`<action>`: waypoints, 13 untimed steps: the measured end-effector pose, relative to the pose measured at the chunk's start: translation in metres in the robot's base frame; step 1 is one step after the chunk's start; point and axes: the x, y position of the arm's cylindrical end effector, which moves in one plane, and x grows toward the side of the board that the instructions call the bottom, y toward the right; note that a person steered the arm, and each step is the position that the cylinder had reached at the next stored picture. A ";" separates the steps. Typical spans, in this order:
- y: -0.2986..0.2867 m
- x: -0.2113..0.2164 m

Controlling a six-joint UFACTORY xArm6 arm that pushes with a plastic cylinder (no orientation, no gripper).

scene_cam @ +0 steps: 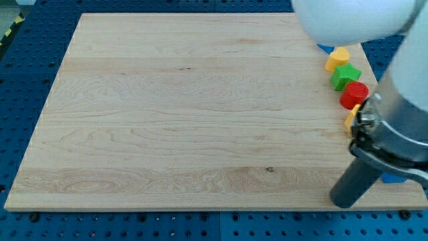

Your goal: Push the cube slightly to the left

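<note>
My tip [346, 201] rests on the wooden board [187, 114] near its bottom right corner. A blue block [394, 179] shows only as a sliver just right of the rod, under the arm; its shape cannot be made out. Up the board's right edge stand a yellow heart block [338, 58], a green star block [345, 75] and a red round block [354, 95]. Below the red one, a yellow block [351, 119] is mostly hidden by the arm. Another blue block [324, 48] peeks out under the arm at the top right. No cube shows clearly.
The white and grey arm body [408, 100] covers the view's right edge and top right corner. The board lies on a blue perforated table [27, 80].
</note>
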 end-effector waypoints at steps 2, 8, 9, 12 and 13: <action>0.059 -0.001; 0.125 -0.029; 0.113 -0.029; 0.095 -0.029; 0.093 -0.029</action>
